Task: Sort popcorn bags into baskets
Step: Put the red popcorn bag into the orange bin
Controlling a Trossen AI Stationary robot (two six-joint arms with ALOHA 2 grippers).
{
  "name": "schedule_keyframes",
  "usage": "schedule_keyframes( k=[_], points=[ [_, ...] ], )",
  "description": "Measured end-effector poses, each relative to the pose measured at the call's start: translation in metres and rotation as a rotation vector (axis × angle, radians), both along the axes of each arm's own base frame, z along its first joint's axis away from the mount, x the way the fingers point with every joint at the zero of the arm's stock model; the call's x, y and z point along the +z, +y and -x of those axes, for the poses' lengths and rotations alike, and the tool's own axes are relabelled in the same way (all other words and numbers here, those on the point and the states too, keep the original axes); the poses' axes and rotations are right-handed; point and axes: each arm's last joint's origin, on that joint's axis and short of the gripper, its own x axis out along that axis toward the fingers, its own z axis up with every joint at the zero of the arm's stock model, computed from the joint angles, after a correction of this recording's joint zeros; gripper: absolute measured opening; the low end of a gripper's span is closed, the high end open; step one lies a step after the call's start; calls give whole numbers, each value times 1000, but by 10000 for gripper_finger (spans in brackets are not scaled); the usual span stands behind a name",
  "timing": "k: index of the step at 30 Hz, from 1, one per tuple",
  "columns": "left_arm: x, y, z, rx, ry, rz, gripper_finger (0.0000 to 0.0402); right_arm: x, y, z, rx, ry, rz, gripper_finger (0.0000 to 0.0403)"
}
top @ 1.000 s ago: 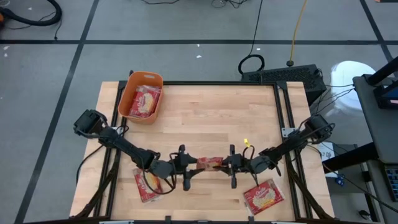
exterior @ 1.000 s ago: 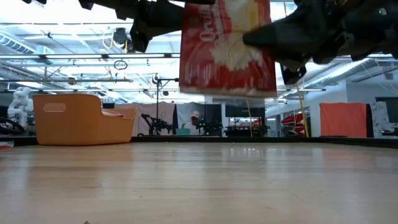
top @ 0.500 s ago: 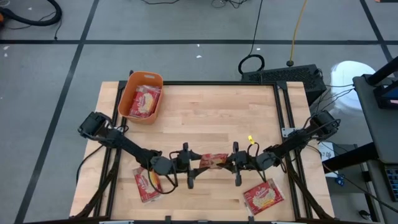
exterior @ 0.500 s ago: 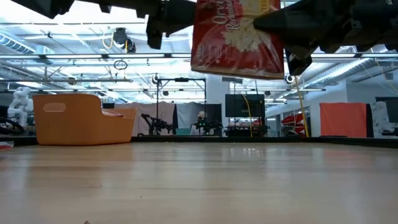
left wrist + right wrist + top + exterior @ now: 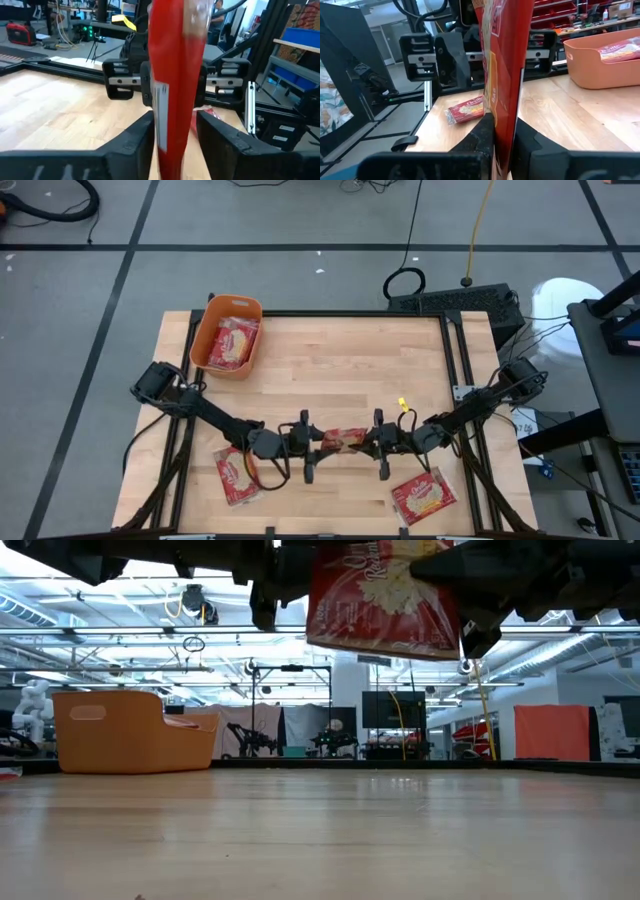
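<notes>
Right tool (image 5: 372, 442) is clamped on one end of a popcorn bag (image 5: 344, 439), held on edge above the tabletop (image 5: 350, 370) near its front edge. Left tool (image 5: 312, 445) is set around the other end; jaws narrow, contact cannot be confirmed. Risk: if right is released before left is closed, the bag gets dropped short of the orange basket (image 5: 207, 338).

Robotics lab, wooden workbench (image 5: 340, 370), taped grey floor (image 5: 300, 240), ceiling trusses (image 5: 150, 635), equipment racks (image 5: 390, 730)
</notes>
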Motion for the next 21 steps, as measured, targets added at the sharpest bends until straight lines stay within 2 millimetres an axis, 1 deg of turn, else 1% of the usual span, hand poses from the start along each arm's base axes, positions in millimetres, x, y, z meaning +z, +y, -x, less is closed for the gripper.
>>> schedule_keyframes(
  k=[5, 11, 14, 17, 21],
  points=[
    [-1, 1, -1, -2, 1, -4, 107, 0, 0, 0, 0, 0, 1, 21],
    [-1, 1, -1, -2, 1, -6, 47, 0, 0, 0, 0, 1, 4, 21],
    [-1, 1, -1, -2, 1, -8, 26, 0, 0, 0, -1, 0, 6, 21],
    [-1, 1, -1, -2, 1, -8, 20, 0, 0, 0, -3, 0, 8, 21],
    [-1, 1, -1, -2, 1, -7, 27, 0, 0, 0, -5, -3, 10, 29]
  ],
)
